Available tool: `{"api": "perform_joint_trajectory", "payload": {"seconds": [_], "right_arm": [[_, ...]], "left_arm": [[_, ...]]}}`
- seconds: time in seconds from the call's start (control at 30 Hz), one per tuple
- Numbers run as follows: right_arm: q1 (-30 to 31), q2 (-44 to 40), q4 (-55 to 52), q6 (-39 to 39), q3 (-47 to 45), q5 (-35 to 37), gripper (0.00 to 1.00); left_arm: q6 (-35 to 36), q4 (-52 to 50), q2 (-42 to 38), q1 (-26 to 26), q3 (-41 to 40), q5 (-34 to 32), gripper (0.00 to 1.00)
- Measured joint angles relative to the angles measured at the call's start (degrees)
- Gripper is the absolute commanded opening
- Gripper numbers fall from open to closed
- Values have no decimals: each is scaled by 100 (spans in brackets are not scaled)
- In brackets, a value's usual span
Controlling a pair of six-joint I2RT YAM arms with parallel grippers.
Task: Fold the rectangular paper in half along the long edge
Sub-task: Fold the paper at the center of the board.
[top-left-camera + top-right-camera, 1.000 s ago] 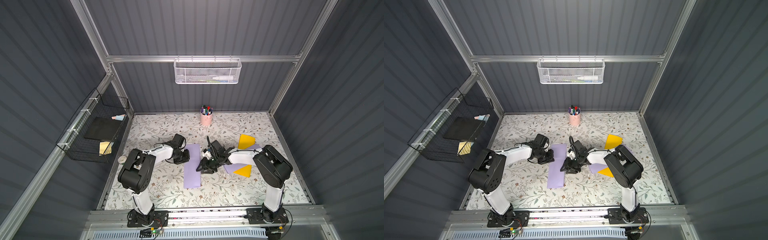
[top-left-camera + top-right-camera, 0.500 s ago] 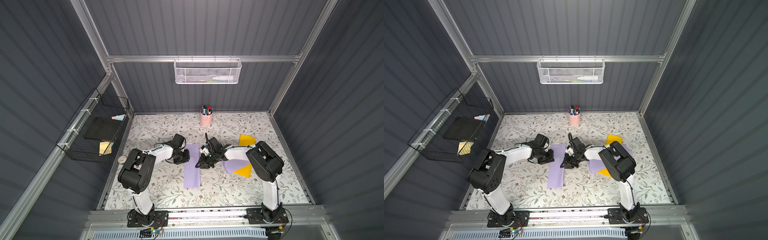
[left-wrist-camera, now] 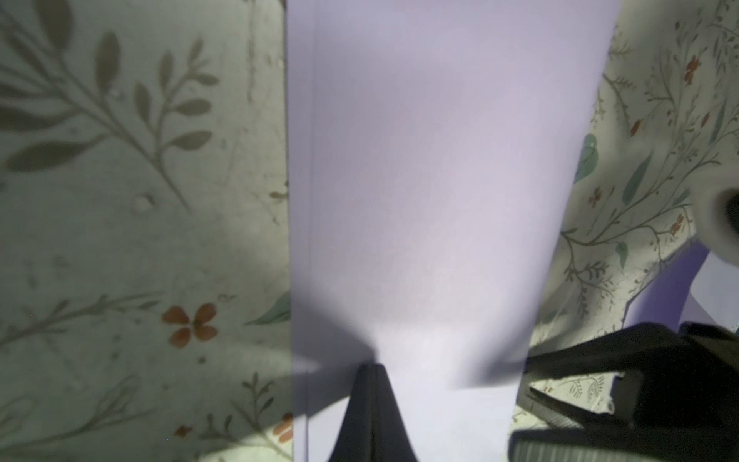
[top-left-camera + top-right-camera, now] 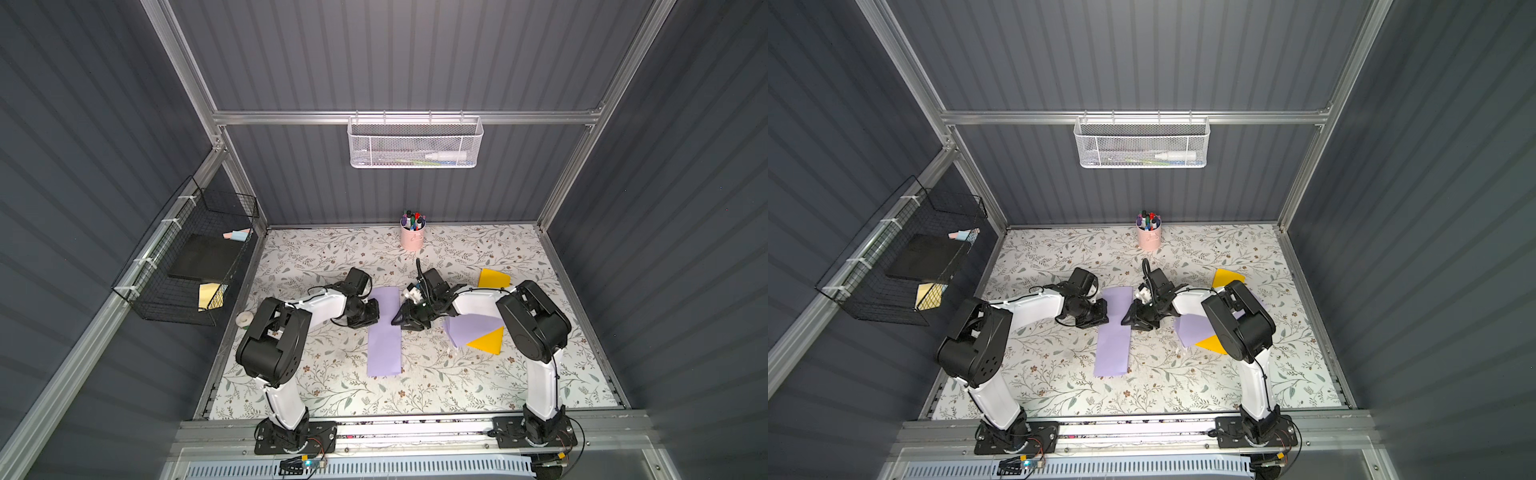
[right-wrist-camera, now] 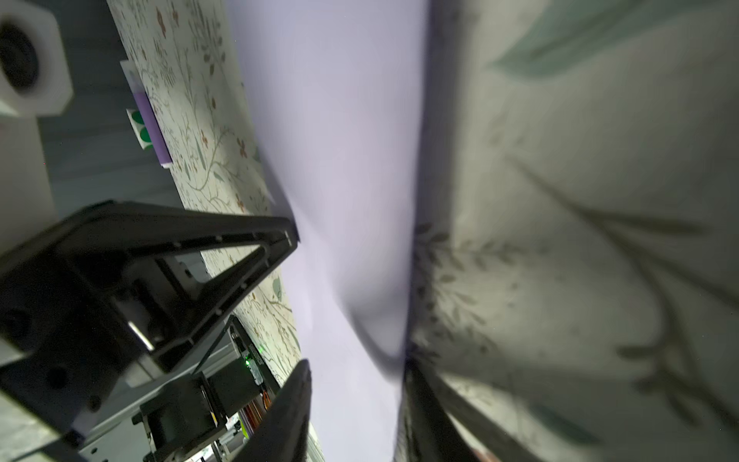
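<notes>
The right gripper (image 4: 397, 322) has slid a little toward the back wall since a moment ago. The left gripper (image 4: 374, 316) and the long, thin, light purple paper strip (image 4: 384, 338) have stayed put. The smooth strip lies flat on the flowery table cover (image 4: 332, 374), between both grippers. The left gripper's pointy black tips are squeezed together and press on the paper. The right gripper's fingers (image 5: 288, 412) stand a bit apart over the paper's other edge, not pinching it.
</notes>
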Motion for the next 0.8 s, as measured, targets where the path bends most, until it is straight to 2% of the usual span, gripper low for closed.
{"api": "perform_joint_trajectory", "payload": {"seconds": [0.07,0.27,0.33,0.43,0.53,0.7,0.8], "right_arm": [[-83,94,-11,-39,140,13,17],[-184,387,-59,-157,455,2,2],[-186,439,-79,-184,498,4,1],[-229,470,-205,-190,573,13,21],[-282,457,-332,-264,660,79,32],[-514,-22,-743,-431,605,319,37],[-697,-743,-1038,-562,494,544,40]], "left_arm": [[0,-11,0,0,4,0,0],[0,-15,4,0,11,0,0],[0,-15,4,0,11,-2,0],[0,-15,4,0,11,-2,0],[2,-15,4,0,11,0,0],[-2,-55,42,0,76,13,0],[-13,-155,155,4,249,22,0]]}}
